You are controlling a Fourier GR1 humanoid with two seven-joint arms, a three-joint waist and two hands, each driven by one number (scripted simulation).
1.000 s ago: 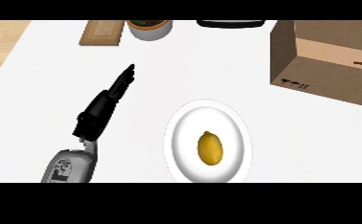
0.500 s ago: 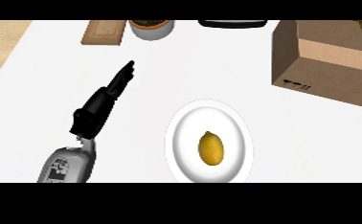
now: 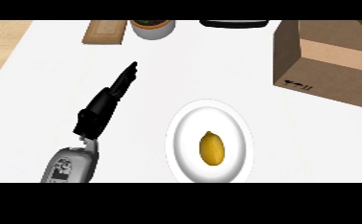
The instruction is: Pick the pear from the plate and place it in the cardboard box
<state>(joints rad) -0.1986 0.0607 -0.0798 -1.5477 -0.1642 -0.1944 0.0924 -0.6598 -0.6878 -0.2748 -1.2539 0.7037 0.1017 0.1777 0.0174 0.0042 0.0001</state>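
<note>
Pear [image 3: 212,148]: lay yellow and oblong, long axis running up-down in the head view, at the middle of the white plate [image 3: 182,137]; nothing touched it.
Left hand [image 3: 106,104]: fingers were straight and together, pointing up and right across the bare counter [image 3: 212,70]; it held nothing and sat well left of the plate.
Right hand: did not show in the view.
Step in hand: judged as the reach toward the pear, grasp not yet made.
How to do it well: the hand likely needed to swing right over the plate rim, open wider, then come down on the pear across its narrow width, so fingers and thumb closed on the sides and not the ends. Sliding in low risked nudging the plate.
Cardboard box [image 3: 326,60]: stood at the upper right, well apart from the plate; its top opening was not visible from here, so the lift height needed is a guess.
Open room: wide bare counter lay between hand, plate and box.
Edges: a wooden board [image 3: 107,31], a pot [image 3: 152,28] and a dark object [image 3: 233,23] lined the far edge; the box's near corner looked the likely snag on the carry.
</note>
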